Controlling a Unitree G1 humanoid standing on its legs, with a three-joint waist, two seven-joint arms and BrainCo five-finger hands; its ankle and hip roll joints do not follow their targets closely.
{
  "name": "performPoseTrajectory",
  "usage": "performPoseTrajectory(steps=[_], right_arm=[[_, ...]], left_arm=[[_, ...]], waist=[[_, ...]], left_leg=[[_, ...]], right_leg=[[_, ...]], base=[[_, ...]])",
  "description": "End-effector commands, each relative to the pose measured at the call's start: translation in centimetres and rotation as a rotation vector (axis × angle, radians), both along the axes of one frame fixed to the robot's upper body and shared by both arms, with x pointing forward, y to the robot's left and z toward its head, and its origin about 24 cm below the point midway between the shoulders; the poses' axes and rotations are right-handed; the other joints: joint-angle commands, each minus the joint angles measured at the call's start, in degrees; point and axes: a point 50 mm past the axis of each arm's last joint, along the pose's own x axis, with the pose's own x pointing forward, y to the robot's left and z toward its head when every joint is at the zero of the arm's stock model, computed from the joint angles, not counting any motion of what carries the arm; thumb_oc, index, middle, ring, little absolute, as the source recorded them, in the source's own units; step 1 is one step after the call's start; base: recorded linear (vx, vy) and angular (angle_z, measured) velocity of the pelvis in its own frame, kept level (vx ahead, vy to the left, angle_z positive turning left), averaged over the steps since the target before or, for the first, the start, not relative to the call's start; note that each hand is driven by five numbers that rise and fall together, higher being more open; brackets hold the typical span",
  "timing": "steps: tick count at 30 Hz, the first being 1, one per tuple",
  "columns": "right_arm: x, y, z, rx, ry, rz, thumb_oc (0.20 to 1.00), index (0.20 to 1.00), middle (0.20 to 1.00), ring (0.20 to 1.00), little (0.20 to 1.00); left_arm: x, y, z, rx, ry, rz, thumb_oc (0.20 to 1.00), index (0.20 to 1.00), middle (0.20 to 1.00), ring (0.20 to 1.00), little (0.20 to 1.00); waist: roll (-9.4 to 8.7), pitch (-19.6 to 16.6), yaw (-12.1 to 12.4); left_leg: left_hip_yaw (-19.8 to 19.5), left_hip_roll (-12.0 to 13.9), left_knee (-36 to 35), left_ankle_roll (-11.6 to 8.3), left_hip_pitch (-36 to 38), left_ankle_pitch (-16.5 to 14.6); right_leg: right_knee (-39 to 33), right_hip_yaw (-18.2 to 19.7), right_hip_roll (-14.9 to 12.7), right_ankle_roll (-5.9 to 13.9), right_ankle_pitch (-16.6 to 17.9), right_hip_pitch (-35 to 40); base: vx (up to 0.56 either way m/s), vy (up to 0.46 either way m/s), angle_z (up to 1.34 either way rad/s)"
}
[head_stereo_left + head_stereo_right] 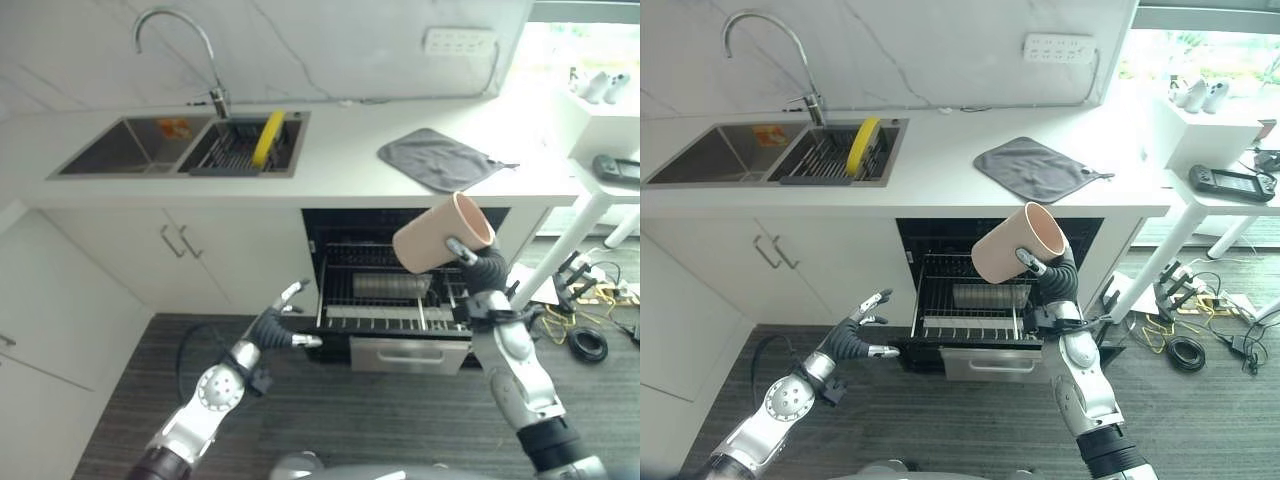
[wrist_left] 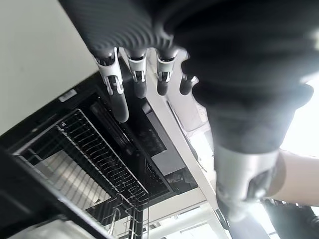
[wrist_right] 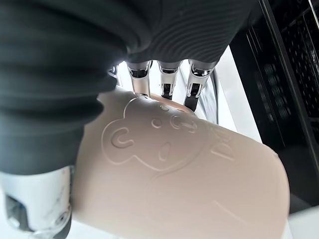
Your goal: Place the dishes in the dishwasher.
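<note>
One pink cup (image 1: pixel 1012 243) in the right hand (image 1: pixel 1048 270) lies tilted, mouth up-right.

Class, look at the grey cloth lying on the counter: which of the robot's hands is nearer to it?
The right hand: it holds a pink cup just below and in front of the grey cloth. The left hand hangs open low by the dishwasher rack, far off to the cloth's left.

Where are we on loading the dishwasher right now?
Done: the dishwasher is open with its rack pulled out; something pale already lies in it. In hand: the right hand grips a beige cup above the rack. The left hand hangs open nearby. Left: seat the cup; a yellow plate waits in the sink rack.
</note>
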Motion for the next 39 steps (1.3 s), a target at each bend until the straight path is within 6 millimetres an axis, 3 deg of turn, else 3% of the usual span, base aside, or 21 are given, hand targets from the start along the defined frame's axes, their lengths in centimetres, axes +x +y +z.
performPoseTrajectory(steps=[1, 11, 17, 19, 20, 21, 22, 23, 24, 25, 29, 30, 31, 33, 34, 36, 39], right_arm=[[1.0, 0.1, 3.7, 0.037, -0.172, 0.015, 0.2, 0.2, 0.2, 0.2, 0.2], [0.9, 0.8, 3.3, 0.019, -0.131, 0.097, 0.2, 0.2, 0.2, 0.2, 0.2], [0.5, 1.3, 2.2, 0.001, -0.072, 0.162, 0.2, 0.2, 0.2, 0.2, 0.2], [0.6, 1.4, 2.1, 0.003, -0.064, 0.143, 0.2, 0.2, 0.2, 0.2, 0.2], [0.7, 1.5, 2.0, 0.0, -0.061, 0.131, 0.2, 0.2, 0.2, 0.2, 0.2], [0.4, 1.8, 1.8, -0.005, -0.058, 0.107, 0.2, 0.2, 0.2, 0.2, 0.2], [0.3, 1.7, 1.7, -0.004, -0.054, 0.1, 0.2, 0.2, 0.2, 0.2, 0.2], [0.0, 1.3, 1.3, 0.006, -0.041, 0.094, 0.2, 0.2, 0.2, 0.2, 0.2], [-0.3, 0.8, 1.2, -0.004, -0.039, 0.088, 0.2, 0.2, 0.2, 0.2, 0.2], [-0.4, 0.6, 1.2, -0.01, -0.041, 0.079, 0.2, 0.2, 0.2, 0.2, 0.2], [-0.1, -0.1, 1.4, -0.002, -0.058, 0.047, 0.2, 0.2, 0.2, 0.2, 0.2], [-0.2, -0.2, 1.3, 0.011, -0.06, 0.049, 0.2, 0.2, 0.2, 0.2, 0.2], [-0.2, -0.3, 1.3, 0.017, -0.06, 0.047, 0.2, 0.2, 0.2, 0.2, 0.2], [-0.3, -0.3, 1.5, 0.028, -0.084, 0.062, 0.2, 0.2, 0.2, 0.2, 0.2], [-0.2, -0.4, 1.4, 0.011, -0.079, 0.065, 0.2, 0.2, 0.2, 0.2, 0.2], [-0.1, 0.0, 1.4, 0.023, -0.073, 0.073, 0.2, 0.2, 0.2, 0.2, 0.2], [-0.1, -0.1, 1.6, 0.029, -0.092, 0.058, 0.2, 0.2, 0.2, 0.2, 0.2]], left_arm=[[1.6, 0.2, 3.2, -0.01, -0.178, 0.02, 1.0, 1.0, 1.0, 1.0, 1.0], [1.1, 0.6, 2.6, 0.013, -0.175, 0.09, 1.0, 1.0, 1.0, 1.0, 1.0], [0.3, 1.2, 1.9, 0.062, -0.153, 0.119, 1.0, 1.0, 1.0, 1.0, 1.0], [0.2, 1.0, 1.8, 0.069, -0.147, 0.086, 1.0, 1.0, 1.0, 1.0, 1.0], [0.2, 0.7, 1.9, 0.069, -0.143, 0.066, 1.0, 1.0, 1.0, 1.0, 1.0], [0.3, -0.1, 1.7, 0.07, -0.142, 0.03, 1.0, 1.0, 1.0, 1.0, 1.0], [0.5, -0.3, 1.7, 0.075, -0.141, 0.013, 1.0, 1.0, 1.0, 1.0, 1.0], [0.8, -0.5, 1.6, 0.096, -0.12, -0.04, 1.0, 1.0, 1.0, 1.0, 1.0], [0.7, -1.0, 1.7, 0.12, -0.107, -0.108, 1.0, 1.0, 1.0, 1.0, 1.0], [0.4, -1.4, 1.8, 0.143, -0.105, -0.157, 1.0, 1.0, 1.0, 1.0, 1.0], [0.3, -1.8, 1.8, 0.184, -0.092, -0.224, 1.0, 1.0, 1.0, 1.0, 1.0], [0.2, -1.8, 1.5, 0.212, -0.094, -0.232, 1.0, 1.0, 1.0, 1.0, 1.0], [0.2, -1.7, 1.5, 0.223, -0.095, -0.233, 1.0, 1.0, 1.0, 1.0, 1.0], [0.6, -1.4, 2.2, 0.242, -0.135, -0.231, 1.0, 1.0, 1.0, 1.0, 1.0], [0.7, -1.0, 2.4, 0.259, -0.12, -0.223, 1.0, 1.0, 1.0, 1.0, 1.0], [0.8, -0.6, 2.3, 0.22, -0.108, -0.188, 1.0, 1.0, 1.0, 1.0, 1.0], [0.6, -1.0, 2.2, 0.218, -0.117, -0.203, 1.0, 1.0, 1.0, 1.0, 1.0]], waist=[[-2.13, -1.2, 0.1], [-0.93, -1.4, -1.6], [-0.51, -0.7, -1.4], [0.57, -0.5, -1.7], [1.42, -0.4, -2.1], [1.7, 0.1, -3.3], [1.53, 0.1, -3.9], [1.07, 0.3, -4.0], [0.85, 0.3, -3.9], [0.95, 0.6, -3.6], [0.89, 1.7, -2.0], [0.77, 2.3, -2.2], [0.43, 2.4, -2.3], [-0.48, 3.0, -1.8], [-0.6, 3.1, -1.7], [-0.75, 3.1, -1.1], [-0.52, 3.5, -0.8]], left_leg=[[0.0, 0.4, 8.9, 1.02, -2.7, -6.3], [1.5, 3.1, 15.4, -0.73, -5.5, -3.9], [-1.6, 1.4, 29.7, -0.44, -12.6, -1.9], [-0.2, 2.7, 23.7, -0.64, -12.3, -0.7], [2.3, 3.8, 15.5, -1.18, -10.8, 1.3], [4.8, 7.2, 12.5, -2.47, -11.0, 6.4], [5.5, 7.5, 10.9, -3.02, -9.6, 4.3], [6.7, 5.0, 5.4, -1.13, -6.6, 0.9], [5.7, 3.2, 4.2, -1.06, -5.1, -0.9], [5.5, 2.2, 4.4, -0.03, -5.3, -1.1], [2.5, -0.2, 7.6, 1.85, -7.8, -3.8], [1.3, -1.1, 7.6, 3.06, -7.9, -4.2], [0.9, -1.7, 7.2, 3.43, -7.7, -4.4], [0.8, -1.3, 7.5, 3.62, -8.3, -4.9], [1.1, -0.5, 7.8, 3.44, -8.6, -4.7], [2.4, 1.5, 7.2, 1.89, -7.8, -4.4], [2.7, 2.7, 5.7, 1.11, -8.1, -2.4]], right_leg=[[4.6, 0.8, -0.8, -1.52, -5.9, -0.5], [5.8, 0.3, 0.6, -4.07, -8.1, -1.3], [8.4, 2.4, 2.0, -6.37, -10.6, -1.8], [8.5, 1.4, 2.4, -5.88, -10.9, -1.8], [8.4, 0.0, 2.2, -5.18, -10.9, -1.6], [8.1, -0.9, 1.9, -5.13, -10.7, -1.1], [8.8, -1.9, 0.7, -4.25, -11.6, -0.8], [9.9, -4.2, -2.2, -2.36, -10.0, -1.8], [10.5, -4.5, -3.4, -1.14, -10.3, -1.8], [11.4, -5.4, -3.9, -1.21, -9.9, -2.6], [18.8, -4.5, -3.1, -2.19, -13.8, -4.9], [23.5, -2.7, -3.6, -1.44, -14.1, -7.5], [22.1, -1.7, -4.5, -0.79, -13.6, -7.9], [16.3, -1.5, -7.6, 1.5, -9.3, -7.3], [14.8, -1.4, -8.1, 1.56, -7.4, -7.6], [10.6, -2.8, -8.0, 2.63, -6.6, -5.6], [7.5, -3.5, -7.9, 2.7, -4.4, -5.3]], base=[[0.19, -0.214, -0.13], [0.1, -0.104, -0.17], [0.1, -0.021, -0.17], [0.08, 0.238, 0.03], [0.1, 0.425, 0.1], [0.12, 0.45, 0.4], [0.09, 0.591, 0.76], [0.15, 0.574, 0.63], [0.09, 0.605, 0.45], [0.1, 0.418, 0.03], [0.05, 0.196, 0.01], [0.04, 0.012, 0.19], [0.0, -0.114, 0.13], [0.0, -0.281, 0.29], [0.07, -0.333, 0.36], [0.1, -0.275, 0.26], [0.01, -0.112, -0.01]])
